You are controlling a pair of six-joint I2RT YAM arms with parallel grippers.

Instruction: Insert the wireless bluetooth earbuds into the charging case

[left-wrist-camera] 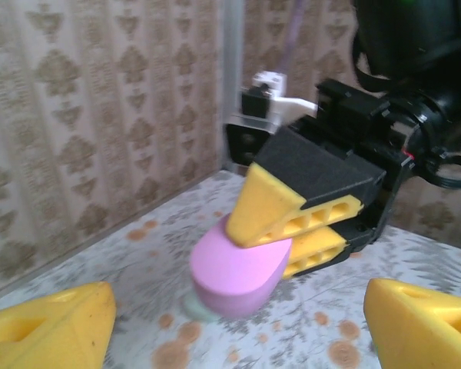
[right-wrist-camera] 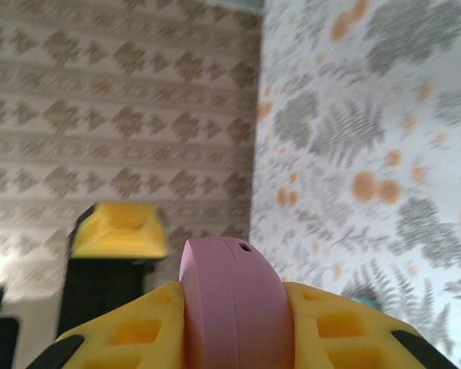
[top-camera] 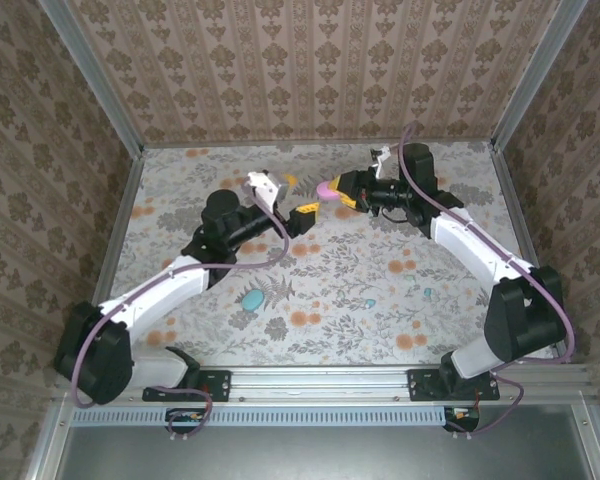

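- Case (right-wrist-camera: 230, 307): pink plastic, smooth, with a soft satin sheen.
- Right gripper (left-wrist-camera: 263, 247) and left gripper (left-wrist-camera: 238, 311): fingers of yellow matt plastic. The right ones have moulded open cells and are capped in dull black with a fine texture.
- Arms (top-camera: 170, 290): white plastic shells, smooth and slightly glossy, with matt black joints.
- Table (top-camera: 360, 270): floral printed sheet, flat, low sheen.
- Walls (top-camera: 310, 70): patterned paper, matt.
- Rail (top-camera: 320, 380): bare grey metal, ridged.
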